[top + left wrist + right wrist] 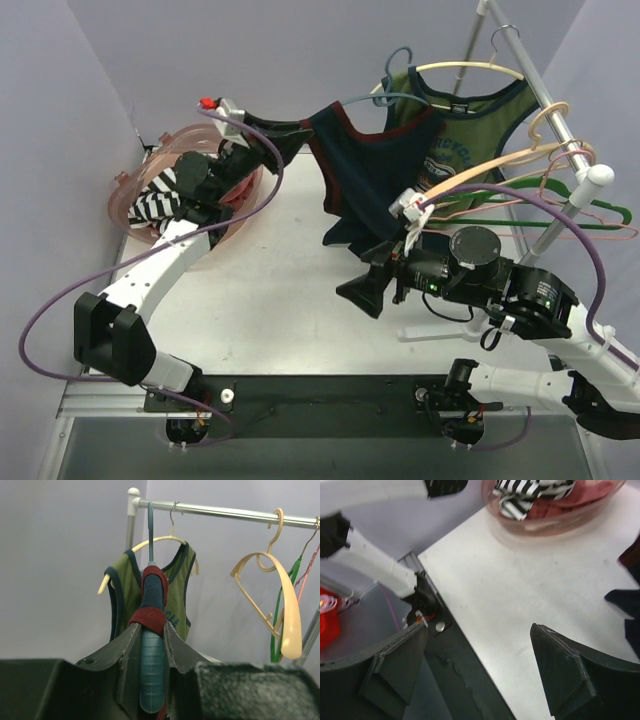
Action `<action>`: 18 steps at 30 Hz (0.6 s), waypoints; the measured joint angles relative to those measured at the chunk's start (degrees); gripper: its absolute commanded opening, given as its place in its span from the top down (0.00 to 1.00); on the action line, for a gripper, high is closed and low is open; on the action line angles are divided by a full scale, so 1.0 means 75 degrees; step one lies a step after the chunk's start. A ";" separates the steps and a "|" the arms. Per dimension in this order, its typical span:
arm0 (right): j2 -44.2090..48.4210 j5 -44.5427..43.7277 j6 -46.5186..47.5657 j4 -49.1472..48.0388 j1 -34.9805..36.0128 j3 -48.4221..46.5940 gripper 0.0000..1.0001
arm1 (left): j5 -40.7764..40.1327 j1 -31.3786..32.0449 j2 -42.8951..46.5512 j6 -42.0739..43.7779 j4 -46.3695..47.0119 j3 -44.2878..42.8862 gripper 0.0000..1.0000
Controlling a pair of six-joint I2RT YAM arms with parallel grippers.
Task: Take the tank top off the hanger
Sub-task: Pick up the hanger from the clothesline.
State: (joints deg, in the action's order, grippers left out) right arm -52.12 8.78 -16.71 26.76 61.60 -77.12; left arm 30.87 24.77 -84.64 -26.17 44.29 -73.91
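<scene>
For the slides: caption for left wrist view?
Left gripper clamps the blue hanger carrying the navy tank top; green tank top hangs on rail behind.

The table was free in its middle and toward the near edge. Behind it the green tank top and empty hangers crowded the rail; the pink basket closed the far left corner.

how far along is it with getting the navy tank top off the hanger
Done: nothing is off yet; the navy tank top sits on the blue hanger, its red-trimmed strap over the hanger's end. In hand: the left gripper is shut on that hanger end. The right gripper is open near the hem, holding nothing. Left: slip both straps off and pull the top free.
</scene>
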 measured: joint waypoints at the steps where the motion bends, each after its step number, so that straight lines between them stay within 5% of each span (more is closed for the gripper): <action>1: -0.0181 -0.0224 0.0009 -0.0032 0.0000 -0.0280 0.16 | 0.0020 -0.0152 0.0256 -0.0076 0.0070 0.0388 1.00; 10: -0.2037 -0.2142 0.0268 -0.0857 -0.0539 -0.2605 0.34 | 0.0230 -0.0586 0.2579 -0.0160 -0.0134 0.2716 1.00; 18: -0.3104 -0.2567 0.0052 -0.1542 -0.1789 -0.2885 0.50 | 0.0286 -0.0679 0.4873 -0.0163 -0.1026 0.3436 1.00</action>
State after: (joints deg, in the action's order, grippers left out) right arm -75.40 -10.48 -16.32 15.20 48.18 -98.76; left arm 33.01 19.68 -48.10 -27.40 36.60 -48.14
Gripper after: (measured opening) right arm 0.584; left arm 0.290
